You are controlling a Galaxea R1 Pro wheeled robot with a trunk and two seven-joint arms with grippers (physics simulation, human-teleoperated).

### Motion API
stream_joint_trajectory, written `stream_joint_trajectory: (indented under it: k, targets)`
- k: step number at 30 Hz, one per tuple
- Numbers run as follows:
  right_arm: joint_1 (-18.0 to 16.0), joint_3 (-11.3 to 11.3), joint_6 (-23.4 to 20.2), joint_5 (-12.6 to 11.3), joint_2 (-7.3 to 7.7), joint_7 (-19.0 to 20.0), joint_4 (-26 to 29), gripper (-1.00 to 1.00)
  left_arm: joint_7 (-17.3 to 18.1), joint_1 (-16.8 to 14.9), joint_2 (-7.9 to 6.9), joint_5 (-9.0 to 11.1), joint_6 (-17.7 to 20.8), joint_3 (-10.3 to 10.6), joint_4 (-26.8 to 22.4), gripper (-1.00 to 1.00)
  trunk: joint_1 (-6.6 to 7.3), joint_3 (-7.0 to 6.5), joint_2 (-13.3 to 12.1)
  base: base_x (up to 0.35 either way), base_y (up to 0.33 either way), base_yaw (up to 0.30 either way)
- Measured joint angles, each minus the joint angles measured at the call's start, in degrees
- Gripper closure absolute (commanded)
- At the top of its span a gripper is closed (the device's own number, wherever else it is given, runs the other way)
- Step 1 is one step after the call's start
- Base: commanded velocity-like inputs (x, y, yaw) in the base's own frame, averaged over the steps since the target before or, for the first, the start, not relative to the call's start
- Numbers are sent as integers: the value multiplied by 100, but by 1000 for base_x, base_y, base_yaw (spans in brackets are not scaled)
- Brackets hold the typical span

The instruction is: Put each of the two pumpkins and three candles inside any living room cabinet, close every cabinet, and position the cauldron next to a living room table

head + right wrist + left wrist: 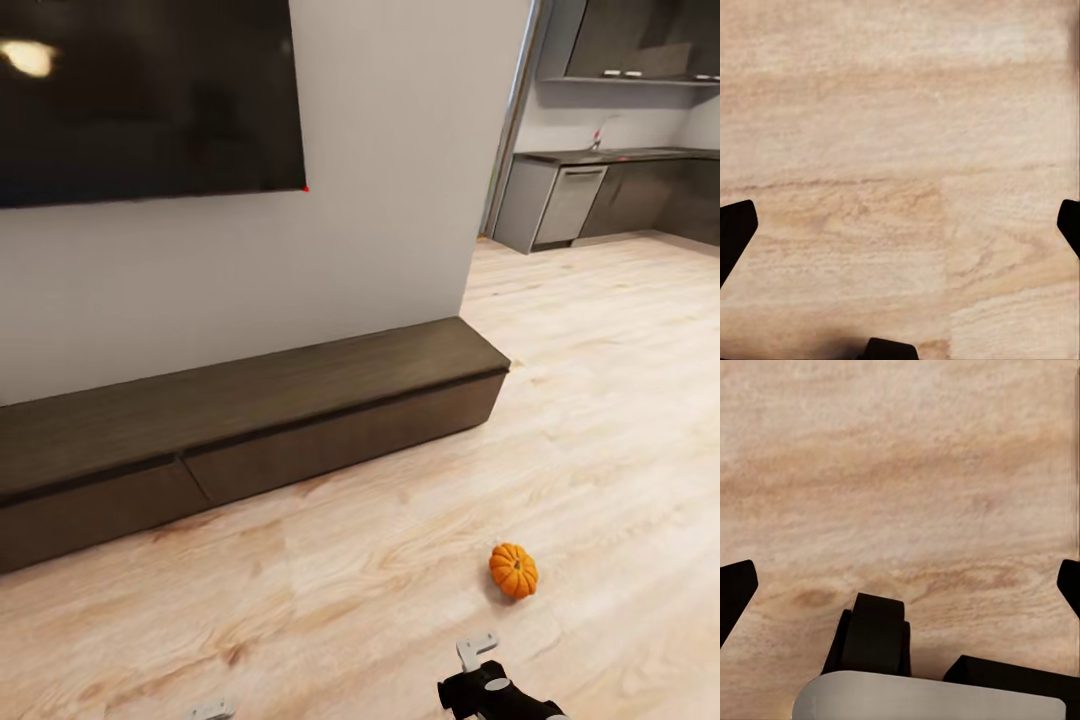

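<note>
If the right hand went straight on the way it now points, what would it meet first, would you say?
Most likely the bare wooden floor: the right wrist view looks along the open right hand at plain planks, with nothing between its fingertips. How far off the floor lies is unclear.
</note>
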State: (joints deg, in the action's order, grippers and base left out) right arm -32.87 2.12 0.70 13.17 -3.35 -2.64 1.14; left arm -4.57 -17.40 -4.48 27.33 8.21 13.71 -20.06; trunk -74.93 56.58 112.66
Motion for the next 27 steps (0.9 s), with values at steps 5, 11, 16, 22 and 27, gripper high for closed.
stream_joint_trajectory:
  k: [5,11,16,22,27]
  targets:
    - [0,0,0,0,0,0,0,-100,0,0,0,0,-2,0,-2,-100,0,-27,0,278,-180,253]
    - [2,0,0,1,1,0,0,-100,0,0,0,0,-2,0,-3,-100,0,-60,0,280,-178,253]
    - [0,0,0,0,1,0,0,-100,0,0,0,0,-1,0,-2,-100,0,-87,0,287,-178,253]
    - [0,-1,0,1,1,0,0,-100,0,0,0,6,-45,-4,2,-100,0,-119,0,293,-149,253]
    - [1,-1,0,-5,1,0,0,-100,8,0,1,9,-480,0,216,-100,0,-146,0,318,-94,253]
